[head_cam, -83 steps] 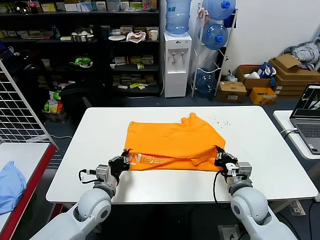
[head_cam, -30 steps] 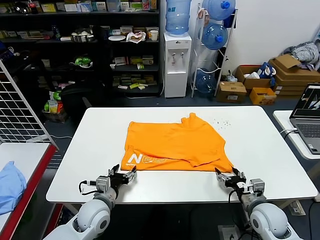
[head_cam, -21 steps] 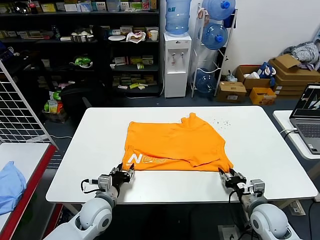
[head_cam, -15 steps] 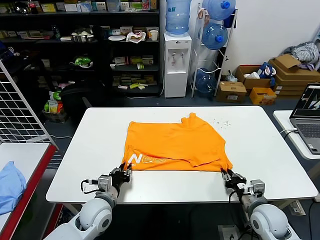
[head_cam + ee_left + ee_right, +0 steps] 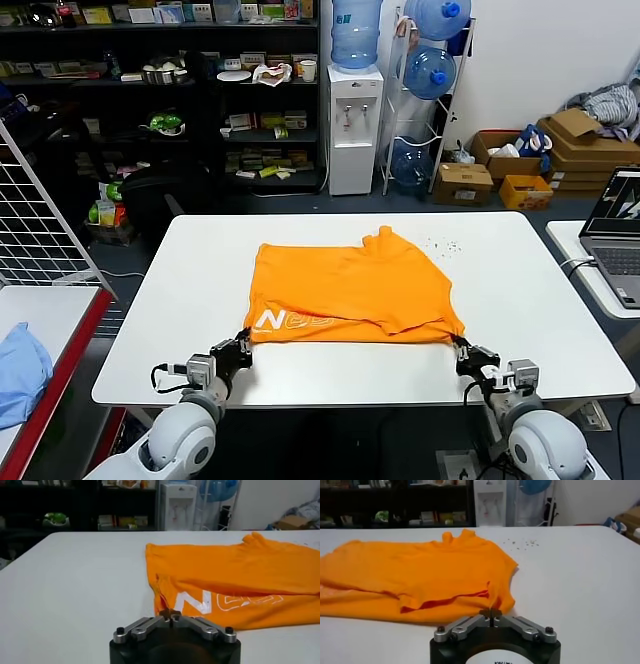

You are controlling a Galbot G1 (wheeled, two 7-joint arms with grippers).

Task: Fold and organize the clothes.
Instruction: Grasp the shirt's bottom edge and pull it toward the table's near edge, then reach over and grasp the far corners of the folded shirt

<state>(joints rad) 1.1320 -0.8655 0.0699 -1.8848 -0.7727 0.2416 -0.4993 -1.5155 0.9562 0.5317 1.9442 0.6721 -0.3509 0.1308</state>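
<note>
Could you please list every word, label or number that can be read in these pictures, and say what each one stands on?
"N": large white letter on the orange T-shirt, at its near-left corner.
White outlined characters beside it on the shirt: not clearly readable.
Small white print under the "N": too small.
Labels on the shelf goods and cardboard boxes: too small.

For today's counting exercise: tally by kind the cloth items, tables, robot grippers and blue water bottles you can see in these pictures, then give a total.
Orange T-shirt: 1
Light blue cloth: 1
White tables: 3
Grippers, left gripper, right gripper: 2
Blue water bottles: 4
Total: 11
</note>
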